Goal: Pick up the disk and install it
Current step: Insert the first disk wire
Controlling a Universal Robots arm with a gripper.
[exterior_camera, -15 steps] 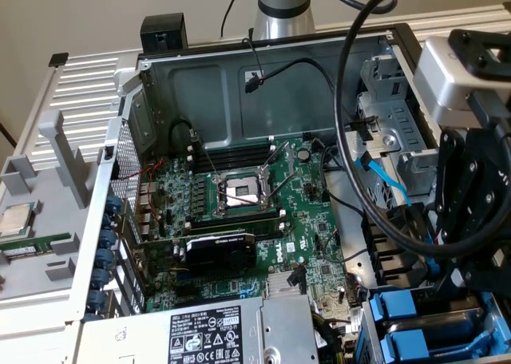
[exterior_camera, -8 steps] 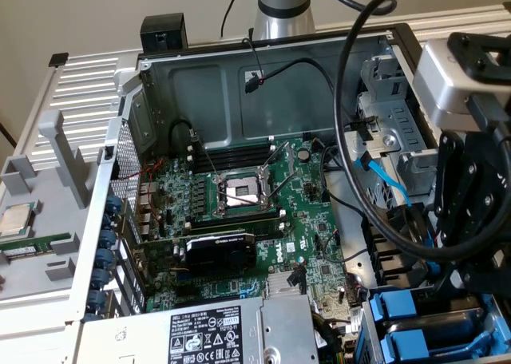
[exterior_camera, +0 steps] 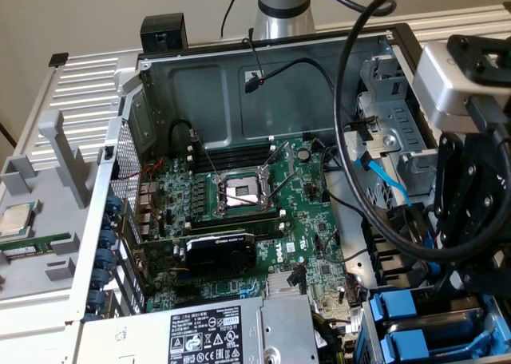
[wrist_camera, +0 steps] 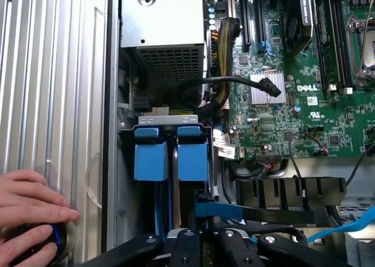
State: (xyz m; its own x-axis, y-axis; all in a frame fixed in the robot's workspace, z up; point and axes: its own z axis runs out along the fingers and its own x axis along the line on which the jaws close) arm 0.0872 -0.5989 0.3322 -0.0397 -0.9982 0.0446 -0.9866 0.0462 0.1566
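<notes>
The claw (exterior_camera: 467,248) hangs at about 3 o'clock from the motherboard (exterior_camera: 307,220) in the exterior view, over the case's drive bay (exterior_camera: 369,320). In the wrist view a blue plastic strip lies across just ahead of the claw (wrist_camera: 204,236); it looks like the carrier edge of the disk (wrist_camera: 234,211), though I cannot tell whether the claw is clenched on it or released. Two blue carriers (wrist_camera: 192,158) stand side by side in the bay just beyond. Room is tight: a thick black cable (exterior_camera: 345,132) loops at 9 o'clock from the claw, a thin blue cable (exterior_camera: 391,184) runs just beside it, and the grey power box (exterior_camera: 263,332) sits at 6 o'clock from the motherboard. The case rests on a ribbed metal table (exterior_camera: 88,85), where a person's hand (wrist_camera: 29,211) covers a black knob (wrist_camera: 44,243).
</notes>
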